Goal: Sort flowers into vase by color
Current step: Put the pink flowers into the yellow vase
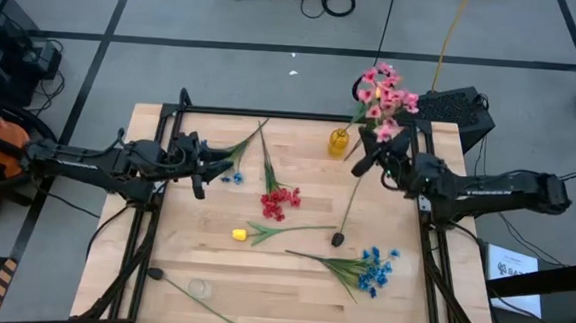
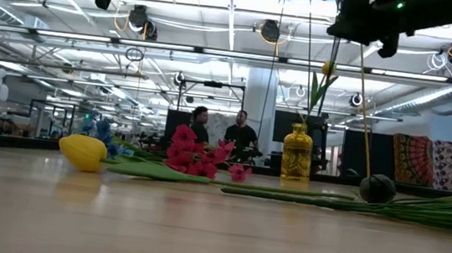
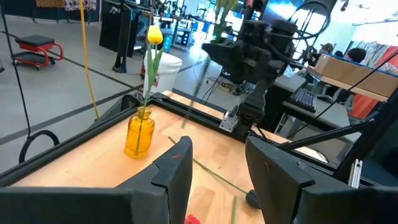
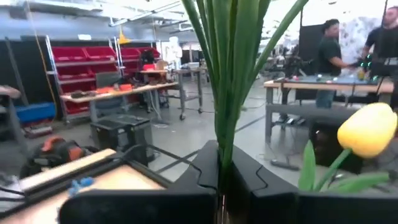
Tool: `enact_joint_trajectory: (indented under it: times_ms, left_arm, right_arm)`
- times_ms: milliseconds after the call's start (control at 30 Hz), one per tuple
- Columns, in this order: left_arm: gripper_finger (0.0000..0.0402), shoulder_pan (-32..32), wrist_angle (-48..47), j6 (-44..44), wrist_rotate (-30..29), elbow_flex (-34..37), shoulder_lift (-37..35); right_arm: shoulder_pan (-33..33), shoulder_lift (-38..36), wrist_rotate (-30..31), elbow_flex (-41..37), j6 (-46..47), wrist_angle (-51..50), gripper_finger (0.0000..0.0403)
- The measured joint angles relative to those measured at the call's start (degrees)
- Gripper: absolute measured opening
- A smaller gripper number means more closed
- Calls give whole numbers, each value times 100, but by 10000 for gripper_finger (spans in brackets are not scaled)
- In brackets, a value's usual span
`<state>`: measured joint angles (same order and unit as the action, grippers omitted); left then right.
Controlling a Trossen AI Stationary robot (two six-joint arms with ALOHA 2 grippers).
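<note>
- The pink flower sprig (image 1: 383, 95) is standing upright in the upper right of the high view, its green stem and leaves (image 4: 225, 81) rising straight out from between the right gripper (image 1: 370, 159)'s jaws, which are pressing together on the stem.
- Its blooms are fanning out in a pink cluster above the far desk edge, just right of the yellow vase (image 1: 339, 142).
- The yellow vase is sitting near the far edge of the desk (image 1: 291, 282), holding a yellow tulip (image 3: 154, 35) on a green stem; in the right wrist view that tulip (image 4: 367, 129) is showing just beside the held stem.
- The left gripper (image 1: 208, 162) is hovering at centre left of the high view with its jaws spread and pinching nothing.
- Lying on the desk: a blue sprig (image 1: 233, 176) beside the left gripper, a red sprig (image 1: 279, 202) at centre, a yellow bud (image 1: 239, 235) below it, a dark-headed stem (image 1: 337, 239) to its right, a blue bunch (image 1: 375, 270) at lower right, and another dark-headed stem (image 1: 155, 273) at lower left.
- Two people (image 2: 221, 132) are standing in the room behind the desk.
</note>
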<state>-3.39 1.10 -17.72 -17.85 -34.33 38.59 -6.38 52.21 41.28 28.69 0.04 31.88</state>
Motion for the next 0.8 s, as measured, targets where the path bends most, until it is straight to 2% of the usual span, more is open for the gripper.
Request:
enact_joint_trajectory:
  times_ms: [200, 467, 633, 800]
  left_arm:
    - [155, -1, -2, 2, -174, 0, 0]
    - [155, 1, -7, 3, -260, 0, 0]
    - [155, 1, -9, 3, -343, 0, 0]
    - [155, 0, -9, 5, -476, 0, 0]
  right_arm:
    - [-829, 413, -1050, 0, -175, 899, 0]
    - [-1408, 613, -1175, 0, -332, 1297, 0]
    - [-1694, 625, -1590, 2, -374, 1350, 0]
    - [-1883, 842, -1619, 4, -340, 1386, 0]
